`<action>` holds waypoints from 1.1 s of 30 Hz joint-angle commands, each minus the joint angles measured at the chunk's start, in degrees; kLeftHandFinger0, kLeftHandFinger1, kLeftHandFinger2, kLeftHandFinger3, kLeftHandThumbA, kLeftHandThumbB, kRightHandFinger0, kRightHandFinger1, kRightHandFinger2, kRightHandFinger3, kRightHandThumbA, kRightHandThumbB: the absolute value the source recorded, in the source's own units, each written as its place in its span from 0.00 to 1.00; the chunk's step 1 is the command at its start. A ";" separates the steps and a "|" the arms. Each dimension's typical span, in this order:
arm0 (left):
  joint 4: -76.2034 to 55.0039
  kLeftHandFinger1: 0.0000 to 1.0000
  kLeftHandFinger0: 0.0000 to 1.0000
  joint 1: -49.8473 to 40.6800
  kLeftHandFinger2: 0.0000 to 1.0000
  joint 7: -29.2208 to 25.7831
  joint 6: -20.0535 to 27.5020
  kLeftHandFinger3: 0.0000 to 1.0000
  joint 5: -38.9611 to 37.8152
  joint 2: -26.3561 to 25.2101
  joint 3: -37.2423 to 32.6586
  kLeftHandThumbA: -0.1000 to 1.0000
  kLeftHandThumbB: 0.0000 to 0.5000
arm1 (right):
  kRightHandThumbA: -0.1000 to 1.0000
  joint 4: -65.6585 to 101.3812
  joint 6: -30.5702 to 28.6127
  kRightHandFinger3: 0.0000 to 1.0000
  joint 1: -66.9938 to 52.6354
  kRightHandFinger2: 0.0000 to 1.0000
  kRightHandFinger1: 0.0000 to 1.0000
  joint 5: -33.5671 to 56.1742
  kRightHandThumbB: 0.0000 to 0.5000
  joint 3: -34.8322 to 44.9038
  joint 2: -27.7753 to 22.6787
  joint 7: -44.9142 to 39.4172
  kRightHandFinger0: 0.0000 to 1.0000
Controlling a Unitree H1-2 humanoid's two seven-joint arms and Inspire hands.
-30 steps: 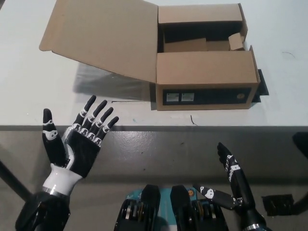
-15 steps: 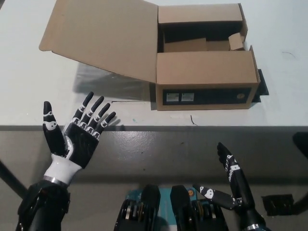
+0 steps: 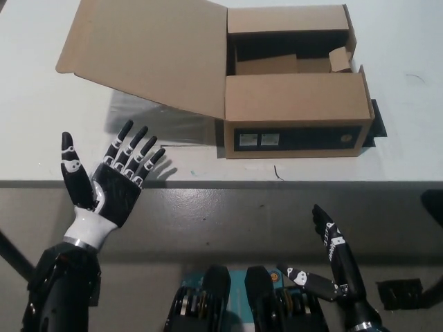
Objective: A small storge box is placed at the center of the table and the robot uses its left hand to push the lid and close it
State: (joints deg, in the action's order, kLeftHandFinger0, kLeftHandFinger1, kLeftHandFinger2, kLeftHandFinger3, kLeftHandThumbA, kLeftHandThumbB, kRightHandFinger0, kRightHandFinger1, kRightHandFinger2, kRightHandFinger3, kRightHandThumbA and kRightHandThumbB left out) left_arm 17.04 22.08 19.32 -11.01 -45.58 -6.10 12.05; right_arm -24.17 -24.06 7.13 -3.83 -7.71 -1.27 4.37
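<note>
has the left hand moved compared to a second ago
Yes. The left hand has moved toward the table's near edge and drifted slightly left, fingers spread, below the open lid; the box hasn't shifted.

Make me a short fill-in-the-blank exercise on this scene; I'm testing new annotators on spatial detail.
1. The cardboard box's lid is swung out toward the robot's ____ side.
2. The left hand is open and touches ____ of the box.
3. The right hand rests low, off the ____.
4. The lid is ____, not closed.

Missing words: left; no part; table; open
</note>
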 commanded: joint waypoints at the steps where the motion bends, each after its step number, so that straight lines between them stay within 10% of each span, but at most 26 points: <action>1: 0.44 1.00 1.00 3.44 1.00 1.42 -0.41 1.00 0.15 0.11 0.58 1.00 0.67 | 1.00 1.63 -2.87 1.00 1.40 1.00 1.00 -0.54 0.67 -0.47 0.28 1.02 1.00; 33: 11.87 1.00 1.00 23.98 1.00 -0.18 -0.95 1.00 7.67 2.03 -1.51 1.00 0.77 | 1.00 0.64 -2.87 1.00 2.58 1.00 1.00 -0.20 0.70 -0.62 0.54 0.70 1.00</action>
State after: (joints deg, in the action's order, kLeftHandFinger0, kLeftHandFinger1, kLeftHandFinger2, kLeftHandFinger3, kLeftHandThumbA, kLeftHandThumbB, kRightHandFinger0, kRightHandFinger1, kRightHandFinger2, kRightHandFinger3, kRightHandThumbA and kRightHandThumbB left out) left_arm 32.58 41.04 19.63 -12.46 -40.81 -4.52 11.88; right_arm -24.35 -24.08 7.91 -3.80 -7.95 -1.23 4.63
